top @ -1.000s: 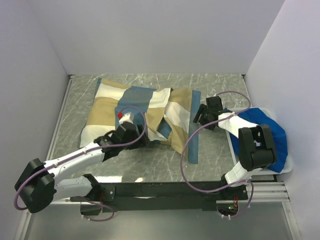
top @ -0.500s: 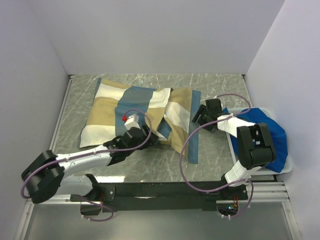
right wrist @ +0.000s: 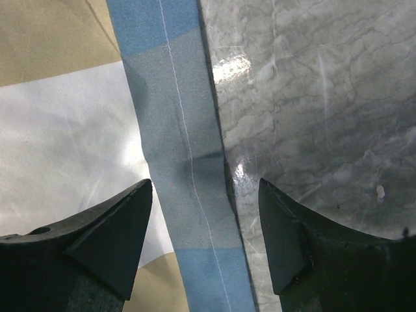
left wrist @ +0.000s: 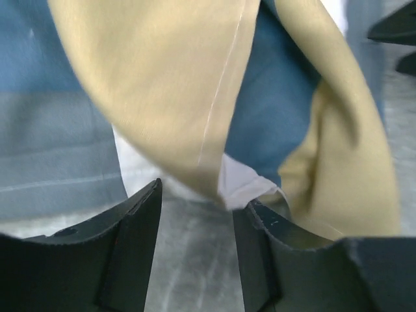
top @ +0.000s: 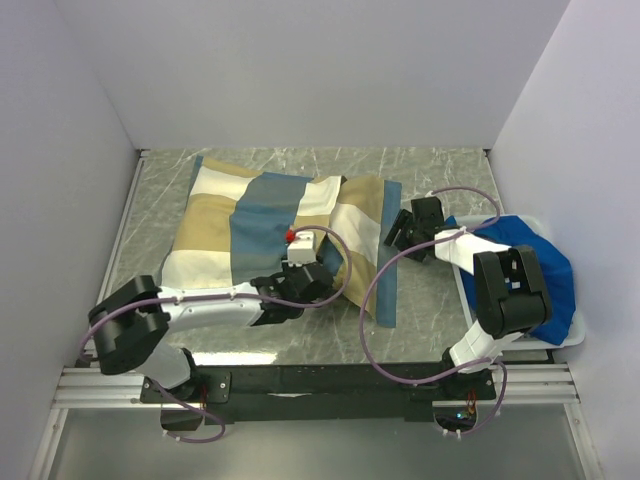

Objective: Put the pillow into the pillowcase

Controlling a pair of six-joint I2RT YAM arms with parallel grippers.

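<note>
The left end effector [left wrist: 198, 195] sits released at a tan fold of the pillowcase [top: 250, 215]; the right end effector [right wrist: 205, 188] hangs released over its blue hem.

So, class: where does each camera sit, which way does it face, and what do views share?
Top external: high behind the bases, facing down at the tan, slate-blue and white patchwork fabric pillowcase on the grey marbled table; both arms show.
Left wrist: on the left arm, facing the pillowcase's folded edge; own black jaws below.
Right wrist: on the right arm, facing down at pillowcase edge and table; own jaws below.
Shared: the pillowcase, in all.
</note>
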